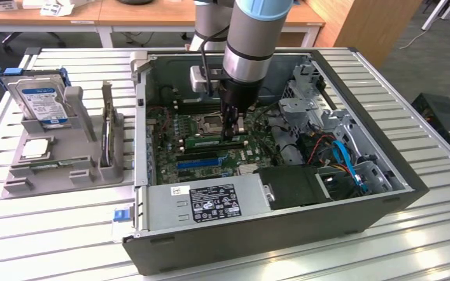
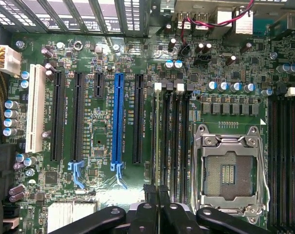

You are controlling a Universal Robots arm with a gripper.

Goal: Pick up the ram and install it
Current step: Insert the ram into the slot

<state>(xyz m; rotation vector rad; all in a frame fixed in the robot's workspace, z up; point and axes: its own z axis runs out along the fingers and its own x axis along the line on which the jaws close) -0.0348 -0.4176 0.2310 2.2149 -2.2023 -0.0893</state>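
Observation:
The ram (image 1: 209, 141) is a narrow green stick lying along a memory slot of the motherboard (image 1: 174, 155), just beside the processor socket (image 1: 209, 123). My gripper (image 1: 233, 134) reaches straight down into the open computer case (image 1: 381, 170), and its tips meet the ram's top edge near one end. In the wrist view the two black fingers (image 2: 150, 195) are closed on the thin ram, above the row of memory slots (image 2: 172, 141). The slot in line with them holds the ram (image 2: 158, 126), seen edge-on. The ram is clamped between the fingers.
A grey holder (image 1: 53, 175) at the exterior view's left carries a hard drive (image 1: 41, 99), a silver processor chip (image 1: 37, 149) and an upright card (image 1: 112, 137). Inside the case are the power supply (image 1: 209, 202), blue cables (image 1: 342, 158), a blue expansion slot (image 2: 119, 119) and the open socket (image 2: 230, 170).

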